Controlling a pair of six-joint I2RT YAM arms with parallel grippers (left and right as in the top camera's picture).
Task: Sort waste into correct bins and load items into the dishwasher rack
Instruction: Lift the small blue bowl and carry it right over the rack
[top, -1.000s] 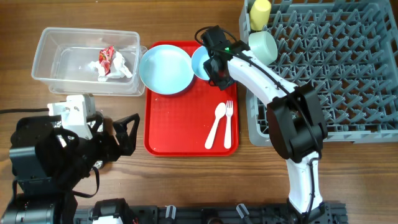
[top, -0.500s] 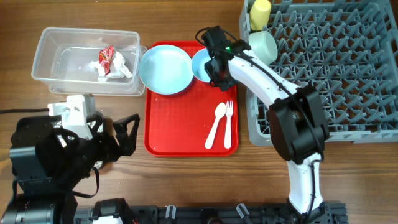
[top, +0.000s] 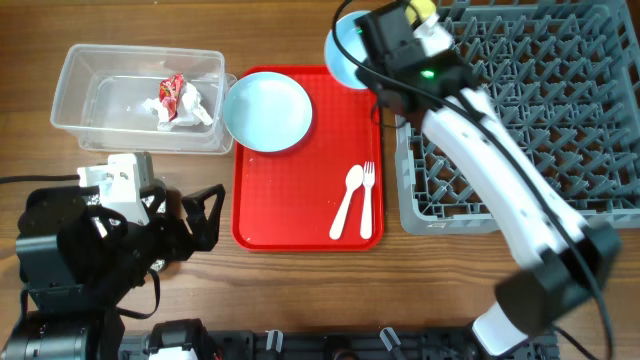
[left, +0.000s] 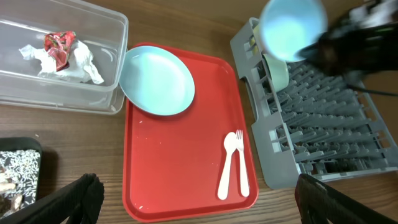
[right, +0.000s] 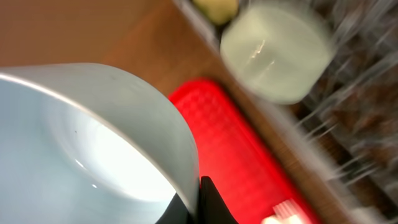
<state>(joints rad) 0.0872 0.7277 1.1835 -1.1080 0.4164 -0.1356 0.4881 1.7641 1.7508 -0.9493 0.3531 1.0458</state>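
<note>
My right gripper (top: 366, 47) is shut on the rim of the pale blue bowl (top: 343, 52) and holds it in the air over the far right corner of the red tray, beside the grey rack (top: 540, 120). The right wrist view shows its fingers (right: 198, 200) pinching the bowl wall (right: 93, 143). The pale green bowl (right: 277, 55) and the yellow cup (right: 214, 9) sit in the rack's far-left corner. The pale blue plate (top: 267, 112), white spoon (top: 347, 200) and fork (top: 367, 198) lie on the tray. My left gripper (left: 202, 200) is open and empty, raised at the front left.
The clear tub (top: 85, 70) at the far left holds the red wrapper (top: 172, 92) and the white napkin (top: 192, 108). The red tray (top: 290, 215) lies mid-table. The black tray (left: 17, 163) with crumbly scraps shows at the left wrist view's lower left.
My right gripper has lifted the pale blue bowl off the red tray and carried it up and toward the rack's left corner. The left arm has not moved.
</note>
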